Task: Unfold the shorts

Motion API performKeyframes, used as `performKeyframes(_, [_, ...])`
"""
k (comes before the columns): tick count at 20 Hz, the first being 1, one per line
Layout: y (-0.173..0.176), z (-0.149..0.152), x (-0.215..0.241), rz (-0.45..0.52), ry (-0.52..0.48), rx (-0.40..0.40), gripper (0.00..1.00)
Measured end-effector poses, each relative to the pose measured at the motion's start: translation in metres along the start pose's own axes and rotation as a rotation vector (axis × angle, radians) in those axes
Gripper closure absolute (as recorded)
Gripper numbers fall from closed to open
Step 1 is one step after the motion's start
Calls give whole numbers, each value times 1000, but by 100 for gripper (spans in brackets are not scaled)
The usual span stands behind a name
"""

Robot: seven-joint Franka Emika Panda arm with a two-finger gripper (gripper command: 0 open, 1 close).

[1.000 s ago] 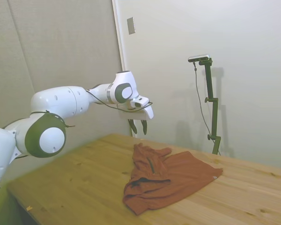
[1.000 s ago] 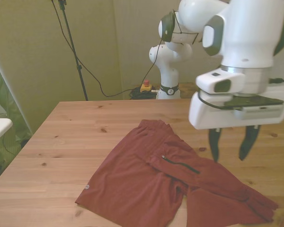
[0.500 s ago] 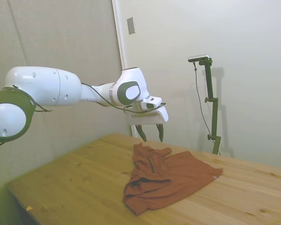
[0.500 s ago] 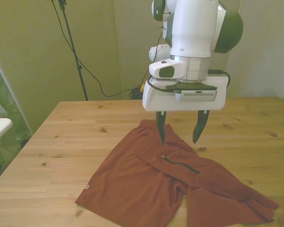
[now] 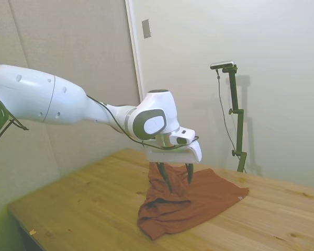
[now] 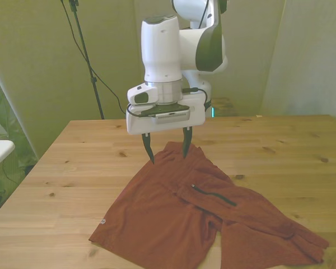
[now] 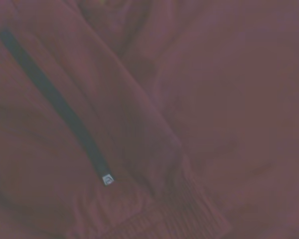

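**Shorts still folded — no grasp yet**

On the wooden worktop [image 6: 67, 168] the rust-red shorts [image 6: 173, 218] lie rumpled, one part doubled over along the dark zipper line [image 6: 213, 195]. The gripper [image 6: 167, 152] hangs above their middle, jaws apart and empty — the whole unfolding looks left to do.

Shorts [image 6: 179, 218] lie spread on a wooden table [image 6: 73, 168], nearer the camera's edge in the front view and reaching toward the front view's right. The gripper [image 6: 167, 150] hangs over their middle, apparently just above the cloth, its fingers set apart. A zipper line [image 6: 213, 195] crosses the shorts' middle; in the wrist view it [image 7: 55, 104] runs diagonally beside a folded hem.
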State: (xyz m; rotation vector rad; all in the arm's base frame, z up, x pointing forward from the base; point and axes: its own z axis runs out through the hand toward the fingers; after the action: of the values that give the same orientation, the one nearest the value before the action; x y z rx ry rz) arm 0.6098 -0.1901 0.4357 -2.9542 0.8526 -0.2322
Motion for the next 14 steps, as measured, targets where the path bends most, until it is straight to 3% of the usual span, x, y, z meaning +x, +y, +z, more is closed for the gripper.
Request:
performKeyframes(7, [-4,52,17,-26,-94,126,0])
performKeyframes(14, [12,70,34,7,-149,145,0])
